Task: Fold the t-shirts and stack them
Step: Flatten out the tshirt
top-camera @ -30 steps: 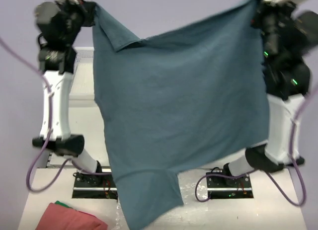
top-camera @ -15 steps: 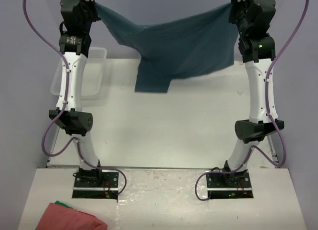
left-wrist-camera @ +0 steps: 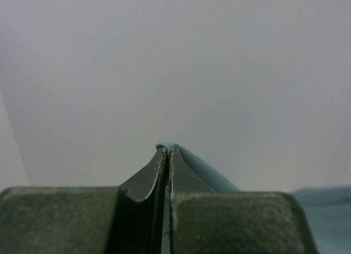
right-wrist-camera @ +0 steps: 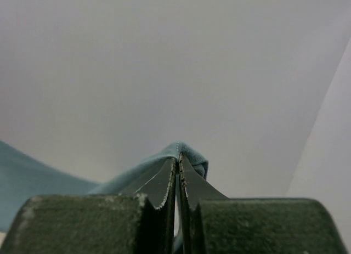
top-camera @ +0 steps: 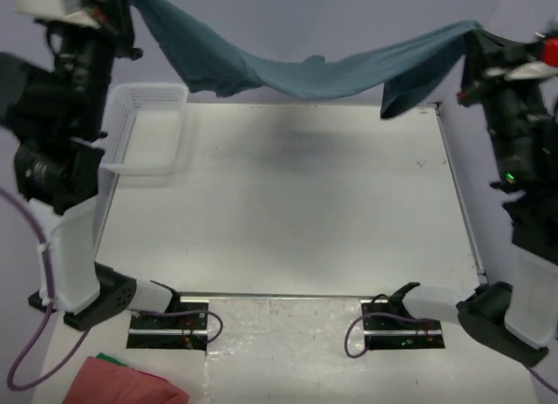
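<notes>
T-shirt (top-camera: 323,72) that hung curtain-like a second ago now sags across the far edge of the table (top-camera: 288,212) (left gripper (left-wrist-camera: 168,150) and right gripper (right-wrist-camera: 177,161) each pinching a corner), ready for laying flat.

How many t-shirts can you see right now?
3: the teal t-shirt hangs between the left gripper and the right gripper, above the table, and a folded red one lies on a green one at the front left. Others may be hidden.
</notes>
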You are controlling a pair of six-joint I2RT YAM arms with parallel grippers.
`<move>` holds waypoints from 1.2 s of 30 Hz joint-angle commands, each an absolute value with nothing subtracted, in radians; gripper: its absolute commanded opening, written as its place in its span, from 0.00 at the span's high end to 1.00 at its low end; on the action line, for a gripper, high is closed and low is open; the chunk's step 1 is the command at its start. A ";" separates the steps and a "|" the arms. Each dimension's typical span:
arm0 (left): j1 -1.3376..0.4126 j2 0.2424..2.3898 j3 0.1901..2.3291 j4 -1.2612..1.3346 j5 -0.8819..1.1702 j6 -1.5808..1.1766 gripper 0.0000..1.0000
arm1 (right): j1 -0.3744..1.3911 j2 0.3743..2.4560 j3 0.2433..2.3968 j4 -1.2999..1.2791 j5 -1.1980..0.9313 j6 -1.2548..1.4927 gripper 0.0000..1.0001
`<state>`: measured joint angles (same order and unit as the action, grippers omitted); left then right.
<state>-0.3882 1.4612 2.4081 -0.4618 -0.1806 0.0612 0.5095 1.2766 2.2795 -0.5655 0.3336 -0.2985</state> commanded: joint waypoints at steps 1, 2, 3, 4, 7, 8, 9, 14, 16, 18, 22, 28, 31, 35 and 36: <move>-0.396 1.298 2.407 -0.503 -0.163 0.011 1.00 | 0.706 1.148 2.327 -0.566 0.564 -0.425 1.00; -0.394 1.248 2.405 -0.505 -0.132 -0.021 1.00 | 0.739 1.131 2.329 -0.583 0.598 -0.428 1.00; -0.394 1.232 2.408 -0.506 -0.118 -0.029 1.00 | 0.759 1.117 2.326 -0.589 0.603 -0.420 1.00; -0.394 1.221 2.413 -0.509 -0.104 -0.034 1.00 | 0.771 1.105 2.315 -0.584 0.612 -0.422 1.00; -0.390 1.239 2.450 -0.537 -0.080 -0.046 1.00 | 0.782 1.098 2.287 -0.577 0.635 -0.425 1.00; -0.390 1.271 2.451 -0.543 -0.068 -0.051 1.00 | 0.781 1.115 2.280 -0.562 0.632 -0.426 1.00; -0.390 1.290 2.441 -0.545 -0.064 -0.051 1.00 | 0.782 1.130 2.278 -0.548 0.624 -0.431 1.00; -0.390 1.498 2.407 -0.514 -0.104 -0.008 1.00 | 0.701 1.327 2.397 -0.509 0.562 -0.473 1.00; -0.387 1.570 2.440 -0.496 -0.130 0.017 1.00 | 0.587 1.438 2.462 -0.514 0.461 -0.413 1.00; -0.368 1.676 2.498 -0.479 -0.121 0.038 1.00 | 0.513 1.523 2.523 -0.549 0.376 -0.361 1.00; -0.221 1.822 2.551 -0.381 -0.008 -0.024 1.00 | 0.353 1.728 2.612 -0.552 0.230 -0.264 1.00; -0.151 1.968 2.603 -0.243 0.043 -0.005 1.00 | 0.183 1.828 2.612 -0.529 0.083 -0.187 1.00; -0.130 1.967 2.608 -0.190 0.054 -0.018 1.00 | 0.121 1.833 2.612 -0.525 0.043 -0.163 1.00; -0.129 1.913 2.593 -0.187 0.054 -0.005 1.00 | 0.080 1.799 2.589 -0.520 0.034 -0.152 1.00; -0.129 1.902 2.589 -0.183 0.052 -0.005 1.00 | 0.068 1.784 2.580 -0.519 0.034 -0.150 1.00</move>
<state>-0.1265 2.0224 2.5397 -0.3161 0.0299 -0.0074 0.0841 1.8946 2.5610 -0.6132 0.0750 -0.1818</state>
